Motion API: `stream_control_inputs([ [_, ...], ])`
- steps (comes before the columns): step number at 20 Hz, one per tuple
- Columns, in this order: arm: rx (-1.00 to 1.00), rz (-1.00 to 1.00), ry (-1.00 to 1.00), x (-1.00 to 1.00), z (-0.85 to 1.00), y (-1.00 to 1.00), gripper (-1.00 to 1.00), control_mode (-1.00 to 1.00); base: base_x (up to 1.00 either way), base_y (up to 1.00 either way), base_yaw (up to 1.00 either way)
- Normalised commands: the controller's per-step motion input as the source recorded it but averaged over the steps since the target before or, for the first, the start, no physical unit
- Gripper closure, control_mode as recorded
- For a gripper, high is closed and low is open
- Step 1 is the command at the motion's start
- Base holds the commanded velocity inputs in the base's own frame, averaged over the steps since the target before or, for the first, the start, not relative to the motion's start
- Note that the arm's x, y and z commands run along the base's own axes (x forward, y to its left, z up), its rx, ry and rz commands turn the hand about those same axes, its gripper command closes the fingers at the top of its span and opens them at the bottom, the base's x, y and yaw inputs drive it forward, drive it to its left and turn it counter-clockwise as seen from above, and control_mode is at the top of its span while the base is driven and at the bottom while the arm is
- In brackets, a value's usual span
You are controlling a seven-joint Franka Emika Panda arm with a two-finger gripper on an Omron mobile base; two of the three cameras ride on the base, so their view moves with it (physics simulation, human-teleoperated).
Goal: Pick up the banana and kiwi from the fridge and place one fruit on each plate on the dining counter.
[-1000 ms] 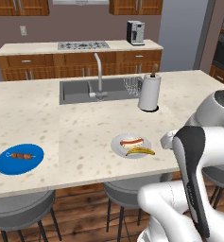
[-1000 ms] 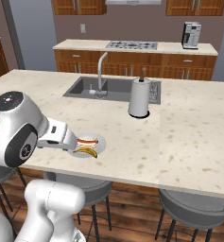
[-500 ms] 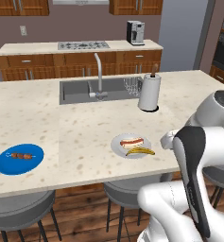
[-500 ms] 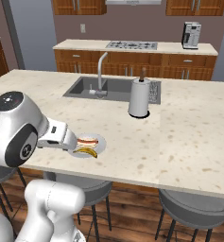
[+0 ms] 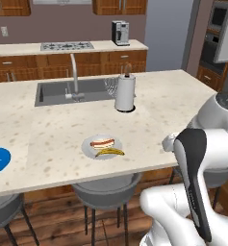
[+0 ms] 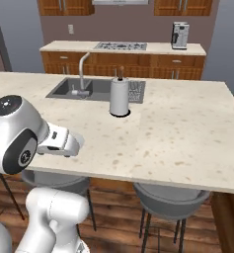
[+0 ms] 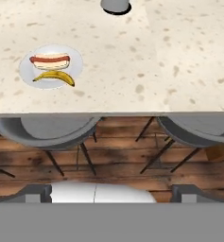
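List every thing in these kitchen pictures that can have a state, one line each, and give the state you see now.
banana: lying on the grey plate, beside a hot dog
grey plate: flat on the dining counter, loaded
blue plate: on the counter, holding a small item, no fruit
paper towel roll: upright
faucet: no water running
pincer: open, empty

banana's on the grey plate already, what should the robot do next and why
Probably drive off toward the fridge for the kiwi. The banana already lies on the pale grey plate beside a hot dog, the blue plate carries no kiwi, and the gripper is open with nothing between its tips.
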Motion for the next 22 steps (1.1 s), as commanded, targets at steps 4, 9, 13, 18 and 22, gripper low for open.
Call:
stream_control_inputs([
  [4,0.00,0.00,0.00,0.00,0.00,0.00,-1.00,1.00,-0.04,-0.99,-0.07],
  [9,0.00,0.00,0.00,0.00,0.00,0.00,-1.00,1.00,-0.04,-1.00,0.00],
  [13,0.00,0.00,0.00,0.00,0.00,0.00,-1.00,1.00,-0.06,-1.00,0.00],
  [18,0.00,0.00,0.00,0.00,0.00,0.00,-1.00,1.00,-0.02,-1.00,0.00],
  [22,0.00,0.00,0.00,0.00,0.00,0.00,-1.00,1.00,0.02,-1.00,-0.01],
])
